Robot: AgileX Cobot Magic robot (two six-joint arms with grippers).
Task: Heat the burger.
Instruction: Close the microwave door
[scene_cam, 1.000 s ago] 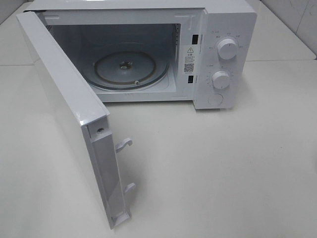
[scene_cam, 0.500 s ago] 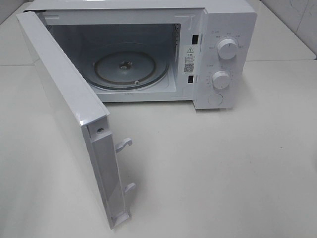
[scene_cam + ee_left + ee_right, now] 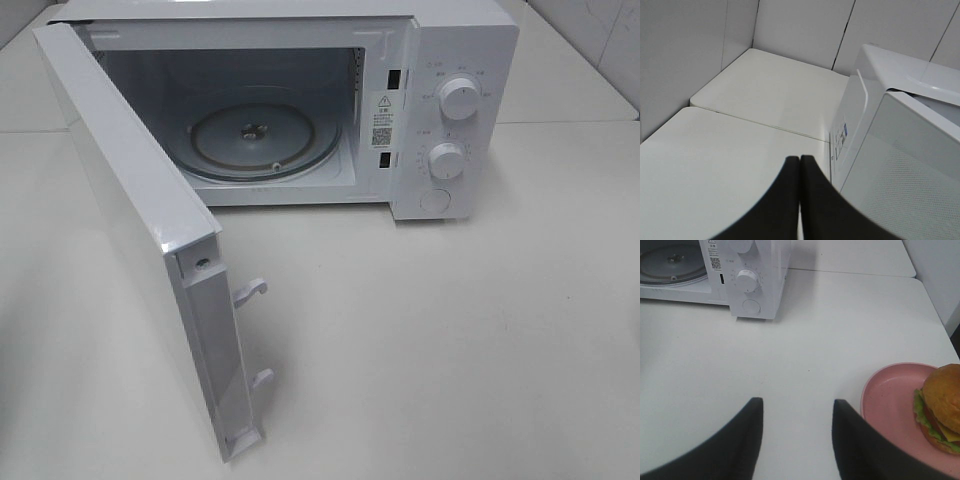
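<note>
White all over, the microwave (image 3: 300, 110) stands at the far edge of the pale surface (image 3: 450, 340), its door (image 3: 140, 230) swung wide open toward the near left corner. Inside, the glass turntable (image 3: 265, 140) lies bare. 2 round knobs (image 3: 460, 98) sit one above the other on the control panel at the microwave's right side, with a round button (image 3: 435, 201) below them.

Neither arm shows in the high view. In the left wrist view, the left claw (image 3: 800, 165) has its 2 dark fingers pressed together with nothing between them, hanging over the surface just beside the outer face of the open door.

In the right wrist view, the right claw (image 3: 795, 412) has its fingers standing apart and empty above bare surface. The burger (image 3: 941, 407), with a brown bun, green lettuce and a yellow slice of cheese, rests on a pink plate (image 3: 890, 395) near the right edge of the surface, beside the right claw and well apart from the microwave. The plate's right side is cut off by the frame.
</note>
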